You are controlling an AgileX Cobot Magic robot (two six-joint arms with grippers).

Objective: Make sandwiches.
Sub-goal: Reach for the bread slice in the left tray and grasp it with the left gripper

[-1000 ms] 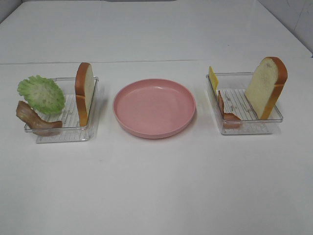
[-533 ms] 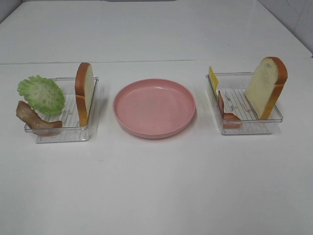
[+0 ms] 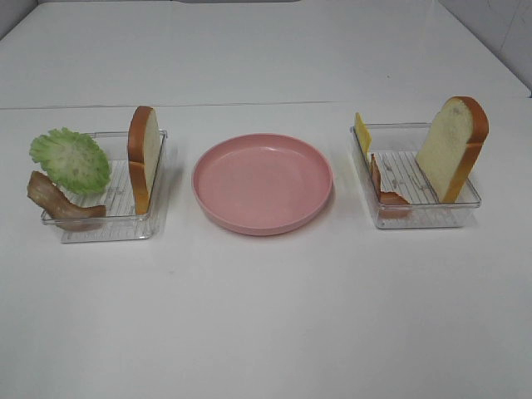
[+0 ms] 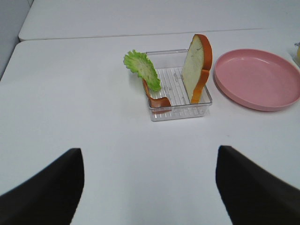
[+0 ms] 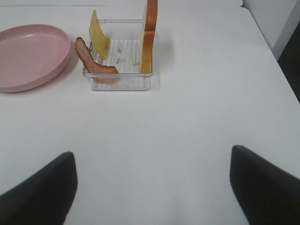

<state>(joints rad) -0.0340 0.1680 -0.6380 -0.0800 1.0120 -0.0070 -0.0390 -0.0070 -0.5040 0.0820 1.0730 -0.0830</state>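
The sandwich parts lie unstacked in two clear trays. The left tray (image 3: 108,229) holds an upright bread slice (image 3: 143,158), green lettuce (image 3: 71,160) and a bacon strip (image 3: 58,204). The right tray (image 3: 424,218) holds a leaning bread slice (image 3: 451,148), a yellow cheese square (image 3: 362,133) and a bacon strip (image 3: 384,189). My left gripper (image 4: 148,150) is open and empty, well short of its tray (image 4: 178,114). My right gripper (image 5: 152,151) is open and empty, well short of its tray (image 5: 122,83). Neither gripper shows in the exterior view.
A round pink plate (image 3: 262,183) sits between the trays with nothing on it. The white table (image 3: 266,316) stretches in front of the trays. A table seam runs behind them.
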